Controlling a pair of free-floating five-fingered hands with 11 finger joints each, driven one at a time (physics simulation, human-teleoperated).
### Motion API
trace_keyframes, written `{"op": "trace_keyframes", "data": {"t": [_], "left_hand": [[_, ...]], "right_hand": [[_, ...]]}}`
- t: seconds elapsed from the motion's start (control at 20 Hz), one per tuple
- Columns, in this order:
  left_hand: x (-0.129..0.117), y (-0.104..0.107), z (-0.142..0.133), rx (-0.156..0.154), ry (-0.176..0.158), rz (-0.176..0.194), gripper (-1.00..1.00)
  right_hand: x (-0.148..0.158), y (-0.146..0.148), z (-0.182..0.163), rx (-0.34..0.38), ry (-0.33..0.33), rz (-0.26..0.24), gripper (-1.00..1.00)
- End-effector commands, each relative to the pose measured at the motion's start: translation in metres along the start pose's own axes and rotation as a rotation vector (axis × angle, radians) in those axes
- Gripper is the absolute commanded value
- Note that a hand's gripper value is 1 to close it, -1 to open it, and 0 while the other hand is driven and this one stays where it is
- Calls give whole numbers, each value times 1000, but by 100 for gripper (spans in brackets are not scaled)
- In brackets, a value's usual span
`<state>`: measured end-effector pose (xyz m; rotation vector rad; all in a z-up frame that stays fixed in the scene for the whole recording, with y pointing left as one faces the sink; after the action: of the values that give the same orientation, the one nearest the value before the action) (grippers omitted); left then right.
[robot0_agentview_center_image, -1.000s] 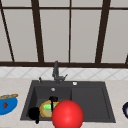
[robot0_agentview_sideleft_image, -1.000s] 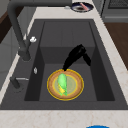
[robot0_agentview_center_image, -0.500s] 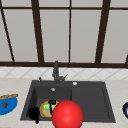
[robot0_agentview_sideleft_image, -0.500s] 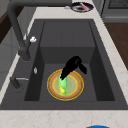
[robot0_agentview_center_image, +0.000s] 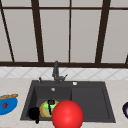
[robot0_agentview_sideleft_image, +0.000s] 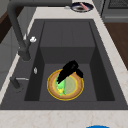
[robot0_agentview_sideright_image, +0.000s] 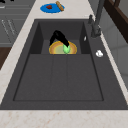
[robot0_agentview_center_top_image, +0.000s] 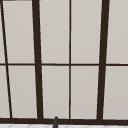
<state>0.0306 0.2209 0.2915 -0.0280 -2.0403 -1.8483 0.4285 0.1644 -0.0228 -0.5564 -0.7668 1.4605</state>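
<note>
Where the dark, matte sink (robot0_agentview_center_image: 102, 100) drops into its deeper left basin, a round yellow-rimmed plate (robot0_agentview_sideleft_image: 76, 91) lies flat on the floor, with a glossy green object (robot0_agentview_sideleft_image: 60, 88) on it. One black hand (robot0_agentview_sideleft_image: 70, 70) reaches down onto the plate, its fingers extended and touching the green object; whether they pinch it I cannot tell, nor which hand it is. In the front view another black hand (robot0_agentview_center_image: 33, 113) hangs at the basin's left front corner. A smooth red sphere (robot0_agentview_center_image: 67, 114) sits in front. A blue dish (robot0_agentview_center_image: 7, 106) rests on the pale speckled counter, left of the sink.
</note>
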Motion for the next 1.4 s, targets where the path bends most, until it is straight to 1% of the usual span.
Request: {"op": "trace_keyframes", "data": {"t": [0.0,0.2,0.35,0.4,0.55,0.6,0.75,0.95,1.1,1.2,1.25,1.3,1.35], "left_hand": [[0,0,0,0,0,0,0],[0,0,0,0,0,0,0],[0,0,0,0,0,0,0],[0,0,0,0,0,0,0],[0,0,0,0,0,0,0],[0,0,0,0,0,0,0],[0,0,0,0,0,0,0],[0,0,0,0,0,0,0],[0,0,0,0,0,0,0],[0,0,0,0,0,0,0],[0,0,0,0,0,0,0],[0,0,0,0,0,0,0],[0,0,0,0,0,0,0]], "right_hand": [[0,1,1,-13,-1,2,-100],[1,0,-4,8,0,-2,-100],[0,-9,-11,42,1,-6,-100],[-2,-13,-10,59,-6,-17,-100],[0,-22,-12,92,1,-13,-100],[-1,-25,-11,90,2,-9,-100],[-1,-19,-24,54,7,4,-100],[-3,-5,-46,47,27,31,-100],[-5,13,-61,-14,35,53,-100],[-5,20,-70,-91,45,70,-100],[-5,24,-75,-127,45,76,100],[-2,27,-81,-176,44,105,100],[-1,29,-85,-228,47,112,100]]}}
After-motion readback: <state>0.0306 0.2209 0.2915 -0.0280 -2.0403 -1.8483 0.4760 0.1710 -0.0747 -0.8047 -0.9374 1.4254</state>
